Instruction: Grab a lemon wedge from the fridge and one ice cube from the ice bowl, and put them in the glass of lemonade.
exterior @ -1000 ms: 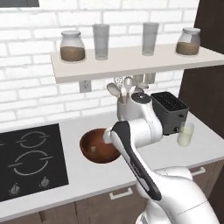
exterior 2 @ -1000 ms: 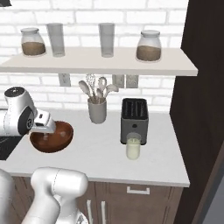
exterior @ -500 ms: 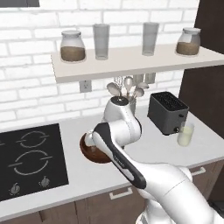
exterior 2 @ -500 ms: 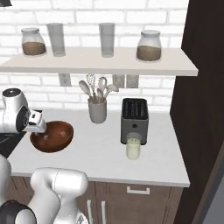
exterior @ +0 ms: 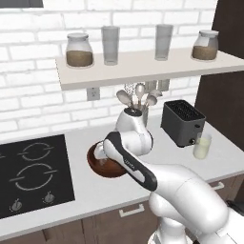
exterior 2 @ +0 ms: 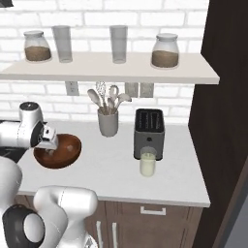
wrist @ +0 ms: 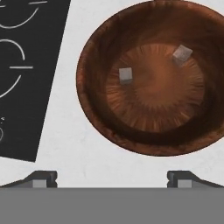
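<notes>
Fingers (wrist: 111, 178) spread wide, empty, above the ice bowl (wrist: 92, 105) rim nearest bare worktop (wrist: 78, 153), beside the cooktop (wrist: 26, 87).

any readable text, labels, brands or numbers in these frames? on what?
None readable.
Stovetop: burner rings and knob marks only, no text.
Jars on the shelf: no labels.
Toaster: no brand mark.
Robot arm: a tiny dark mark on the link, too small to read.

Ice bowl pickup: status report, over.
Gripper open, empty, above the ice bowl. Two ice cubes inside: one left of centre, one upper right. Glass of lemonade waits by the toaster. Nothing in the way.
</notes>
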Robot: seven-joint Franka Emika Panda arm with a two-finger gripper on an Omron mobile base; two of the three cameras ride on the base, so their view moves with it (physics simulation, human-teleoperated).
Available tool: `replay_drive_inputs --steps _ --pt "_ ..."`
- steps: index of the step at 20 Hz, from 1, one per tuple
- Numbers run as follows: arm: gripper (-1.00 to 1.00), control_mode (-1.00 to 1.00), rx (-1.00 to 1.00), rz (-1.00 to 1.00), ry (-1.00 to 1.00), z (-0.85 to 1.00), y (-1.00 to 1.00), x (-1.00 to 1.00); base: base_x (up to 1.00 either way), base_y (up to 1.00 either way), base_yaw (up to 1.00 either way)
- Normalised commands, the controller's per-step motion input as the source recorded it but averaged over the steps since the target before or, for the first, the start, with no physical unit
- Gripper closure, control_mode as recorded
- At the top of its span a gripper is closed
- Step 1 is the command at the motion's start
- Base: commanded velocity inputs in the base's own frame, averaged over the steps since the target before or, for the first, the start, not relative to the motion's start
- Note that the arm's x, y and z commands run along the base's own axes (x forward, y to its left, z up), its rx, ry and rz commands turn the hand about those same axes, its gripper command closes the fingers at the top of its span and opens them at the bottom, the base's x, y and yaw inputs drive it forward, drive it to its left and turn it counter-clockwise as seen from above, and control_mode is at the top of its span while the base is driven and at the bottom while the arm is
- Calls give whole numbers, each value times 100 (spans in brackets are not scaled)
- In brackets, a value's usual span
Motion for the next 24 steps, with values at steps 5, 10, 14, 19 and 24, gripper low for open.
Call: replay_drive_inputs --steps 5,10,14,19,24 --pt "-100 -100 4 -3 7 -28 -4 8 0 0 0" --pt "-100 -100 6 -5 4 -11 -3 26 0 0 0" --pt "-100 -100 7 -6 1 0 0 40 0 0 0" --pt "-100 -100 2 -2 0 -17 0 29 0 0 0" --pt "-100 -100 0 0 0 -23 0 5 0 0 0"
